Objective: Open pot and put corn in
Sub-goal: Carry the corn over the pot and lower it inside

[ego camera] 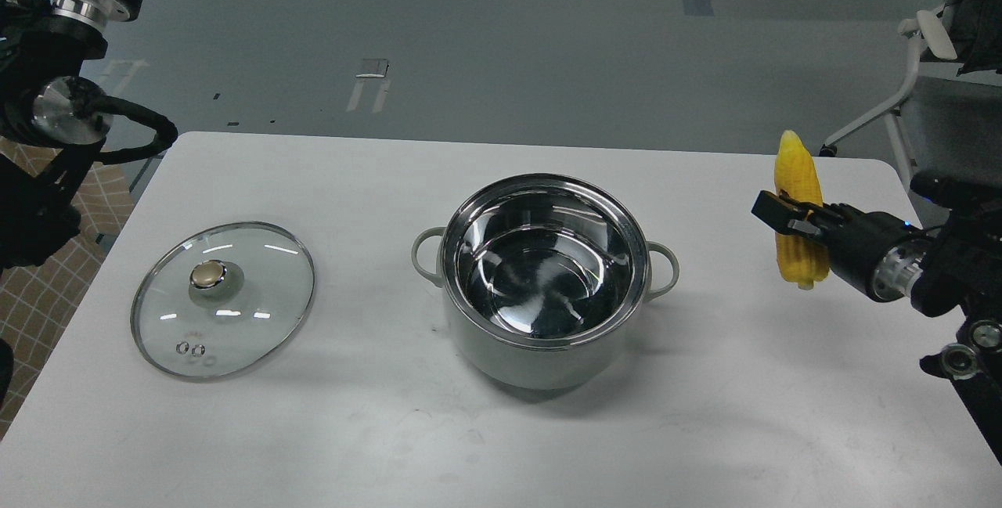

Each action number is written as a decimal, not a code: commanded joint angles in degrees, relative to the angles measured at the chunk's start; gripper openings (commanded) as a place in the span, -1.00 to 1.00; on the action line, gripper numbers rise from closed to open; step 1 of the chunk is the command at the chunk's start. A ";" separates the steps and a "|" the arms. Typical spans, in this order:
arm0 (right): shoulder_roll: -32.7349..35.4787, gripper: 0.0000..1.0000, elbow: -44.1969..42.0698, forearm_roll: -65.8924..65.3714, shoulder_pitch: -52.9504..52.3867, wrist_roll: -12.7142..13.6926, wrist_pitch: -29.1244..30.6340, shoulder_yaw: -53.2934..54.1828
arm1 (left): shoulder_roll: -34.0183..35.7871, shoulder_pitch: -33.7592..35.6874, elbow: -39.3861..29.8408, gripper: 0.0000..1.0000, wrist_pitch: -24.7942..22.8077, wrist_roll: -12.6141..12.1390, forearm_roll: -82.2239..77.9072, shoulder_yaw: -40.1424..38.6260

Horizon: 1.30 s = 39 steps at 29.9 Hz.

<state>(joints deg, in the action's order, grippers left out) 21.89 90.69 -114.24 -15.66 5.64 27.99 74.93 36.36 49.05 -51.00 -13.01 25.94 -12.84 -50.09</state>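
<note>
The pale grey-green pot (pixel 540 355) stands open in the middle of the white table (pixel 376 430), its shiny steel inside empty. My right gripper (pixel 785 216) is shut on the yellow corn cob (pixel 794 166) around its middle. It holds the cob roughly level, pointed end towards the table's far edge, in the air to the right of the pot and clear of the table. My left arm (pixel 55 101) rises at the far left, beyond the table's edge. Its gripper is cut off by the top of the view.
The glass lid (pixel 258 273) with a gold knob (pixel 207 275) lies flat on the table left of the pot. A chair (pixel 931 77) stands beyond the table's far right corner. Grey floor lies behind the table.
</note>
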 commanded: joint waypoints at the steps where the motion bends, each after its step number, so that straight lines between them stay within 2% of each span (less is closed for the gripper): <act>1: -6.76 -1.00 1.68 0.07 -4.55 0.08 0.01 -1.63 | -0.14 0.08 0.02 0.86 0.09 -0.19 0.01 0.00; 3: -10.10 -1.00 1.68 0.07 -7.71 0.08 0.01 -6.53 | -0.15 0.26 0.02 0.87 0.01 -0.19 -0.08 0.08; 7: -11.61 -1.00 1.24 -0.19 -10.44 0.51 0.01 -14.71 | -0.15 0.26 0.02 0.87 0.01 -0.28 -0.08 0.17; 9: -11.35 -1.00 0.89 -0.28 -10.97 2.35 0.01 -19.55 | -0.06 0.26 0.02 0.87 -0.08 -0.28 -0.08 0.08; 11: -11.08 -0.86 -0.07 -0.45 -10.89 4.46 0.01 -24.29 | 0.03 0.26 0.02 0.88 -0.17 -0.28 -0.08 0.08; 15: -11.26 -0.61 -1.22 -0.54 -10.27 4.82 0.01 -25.63 | 0.03 0.17 0.02 0.88 -0.26 -0.28 -0.08 0.08; 22: -11.61 0.21 -1.83 -0.54 -10.27 4.91 0.01 -25.63 | -0.50 0.17 0.02 0.88 -0.35 -0.28 -0.17 0.17; 25: -11.96 0.46 -1.83 -0.54 -10.18 4.91 0.01 -25.63 | -0.50 0.17 0.02 0.88 -0.43 -0.28 -0.26 0.17; 31: -12.40 0.82 -1.75 -0.54 -10.27 4.91 0.01 -25.54 | -0.41 0.26 0.02 0.89 -0.43 -0.28 -0.34 0.17; 39: -12.31 0.93 -0.52 -0.01 -10.36 4.82 0.01 -25.02 | -0.06 0.17 0.02 0.95 -0.35 0.25 -0.08 -0.09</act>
<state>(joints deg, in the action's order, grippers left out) 9.49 89.59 -114.33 -25.91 10.55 28.00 49.39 36.10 49.22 -50.98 -13.45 25.71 -13.19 -49.99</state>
